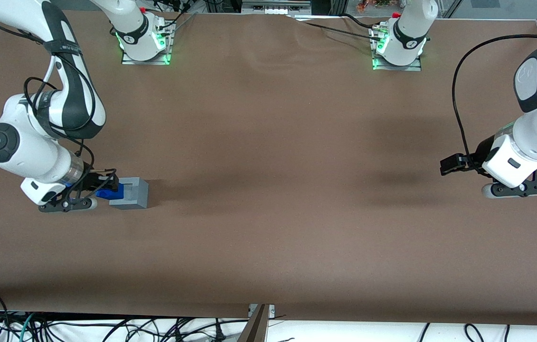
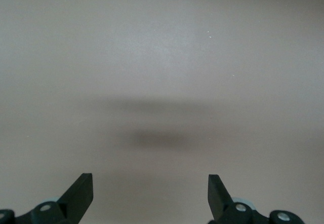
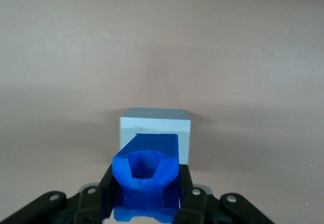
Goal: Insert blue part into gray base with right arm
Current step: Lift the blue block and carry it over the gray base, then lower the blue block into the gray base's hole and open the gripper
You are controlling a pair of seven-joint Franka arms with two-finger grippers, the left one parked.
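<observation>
- Insertion step: the right arm (image 1: 35, 137) reaches well above the brown table (image 1: 268, 190) at the working arm's end, its gripper (image 1: 103, 186) pinching the blue part (image 1: 109, 192) between two black fingers (image 3: 188, 193).
- Blue part, seen from the wrist camera, sits clamped on both flanks with its hollow faceted end (image 3: 145, 169) turned toward the camera, a grip that leaves the leading end free to enter.
- Gray base (image 1: 129, 193) rests on the table just beside the gripper, its recess open toward the approaching part; how deep the blue part sits in that opening, if at all, cannot be told.
- Alignment looks deliberate: in the wrist view the part lies centred on the cube's opening (image 3: 152, 140), so a straight push should seat it.
- Risk, as a judgement: the base is loose on the table, and an off-axis push could slide it rather than seat the part.
- Task stands unfinished; the part is not released.
</observation>
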